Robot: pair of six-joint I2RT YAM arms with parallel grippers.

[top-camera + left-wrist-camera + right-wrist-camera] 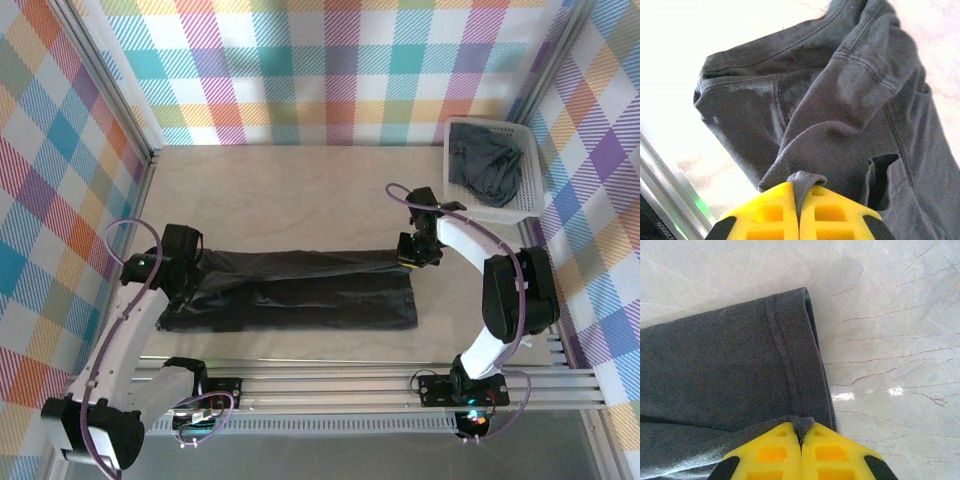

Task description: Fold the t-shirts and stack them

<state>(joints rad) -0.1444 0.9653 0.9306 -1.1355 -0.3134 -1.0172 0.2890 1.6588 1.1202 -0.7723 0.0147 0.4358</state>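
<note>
From the top camera you get the whole layout. A dark charcoal-grey cloth t-shirt [300, 292] lies stretched left to right as a long, wrinkled band on the pale table [300, 190], near its front edge. Your left gripper [183, 262] sits at the shirt's left end and your right gripper [417, 252] at its far right corner. From this height you cannot tell how either pair of jaws stands. At the table's far right corner stands a white plastic lattice basket [500, 213]. A second grey t-shirt [487, 168] is bunched inside it, well apart from the spread one.

The left wrist camera gives you the grip itself. The yellow fingers [765, 217] are pressed together with a small tuck of grey cloth pinched between their tips. The fabric rises toward that pinch in a ridge. Beyond it you see rumpled layers and a stitched sleeve hem. A silver metal rail [670, 172] runs along the lower left.

The right wrist camera shows you the other pinch. Its yellow fingers [765, 455] are clamped on the corner of the shirt's stitched hem. The cloth lies flat to the left, and its hemmed edge runs away from the gripper. To the right is bare, faintly veined tabletop.
</note>
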